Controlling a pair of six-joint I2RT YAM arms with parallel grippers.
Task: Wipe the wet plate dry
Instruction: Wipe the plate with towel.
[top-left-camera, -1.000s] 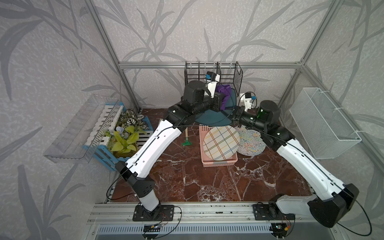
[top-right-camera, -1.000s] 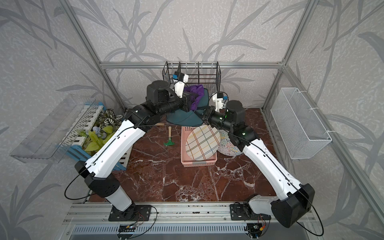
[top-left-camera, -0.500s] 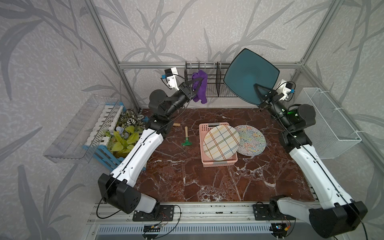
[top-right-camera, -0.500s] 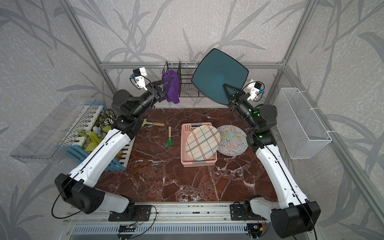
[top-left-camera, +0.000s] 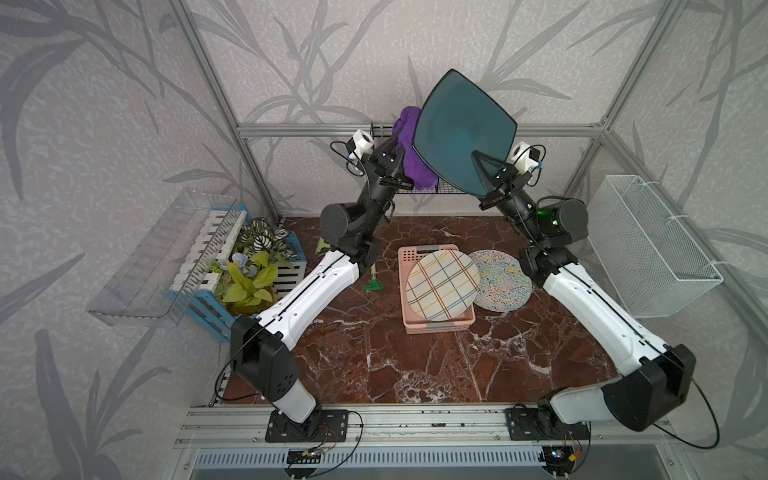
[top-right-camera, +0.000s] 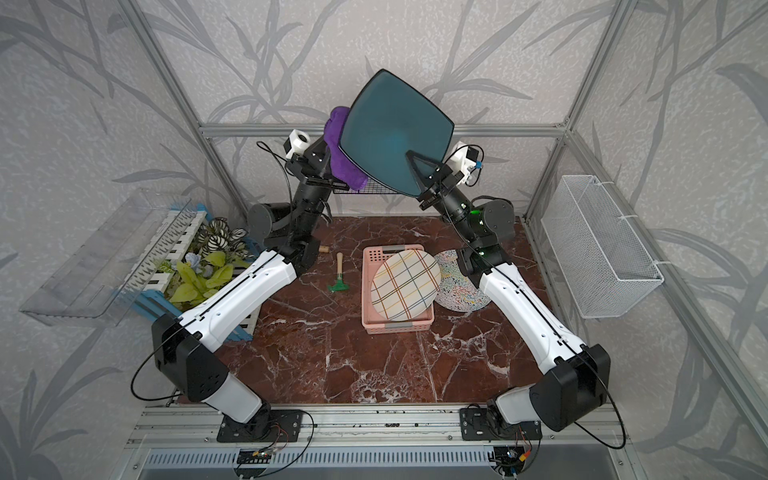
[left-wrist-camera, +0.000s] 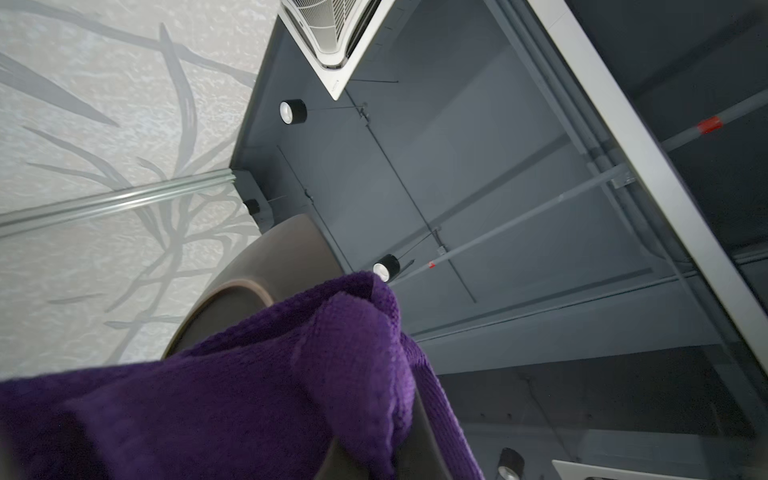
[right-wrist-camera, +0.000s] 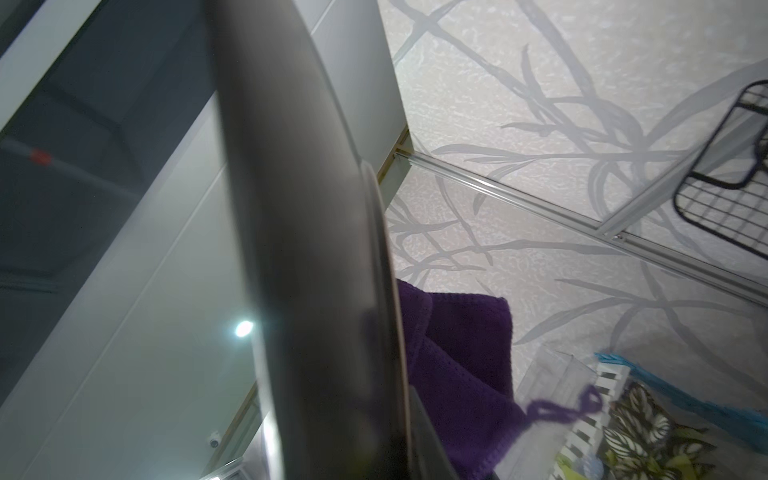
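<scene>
Teal and glossy, the square plate (top-left-camera: 461, 137) is up in the air at the back of the cell, well above the marble table (top-left-camera: 374, 353), and I have it pinched by its lowest corner in the right gripper (top-left-camera: 482, 171), whose jaws are nearly closed on the rim with one dark finger lying flat on the upper face. The plate stands tilted, its face turned toward the overhead cameras and its diagonal running up from that held corner. The left gripper (top-left-camera: 395, 163) is clamped tight on the purple cloth (top-left-camera: 409, 141), which bunches up above the fingers. What matters for my next stroke is which side of the plate the cloth is on: in both top views the plate's edge nearest the left arm covers part of the cloth, so the cloth sits behind it, on the underside. The left wrist view agrees, showing the cloth (left-wrist-camera: 249, 395) lying over the brown back of the plate (left-wrist-camera: 266, 266). From the right wrist the plate (right-wrist-camera: 307, 249) is edge-on, with the cloth (right-wrist-camera: 457, 353) just beside its back face near the rim; I cannot tell whether it presses there. I judge the left arm is the one to drag the cloth across the back while the right holds steady
</scene>
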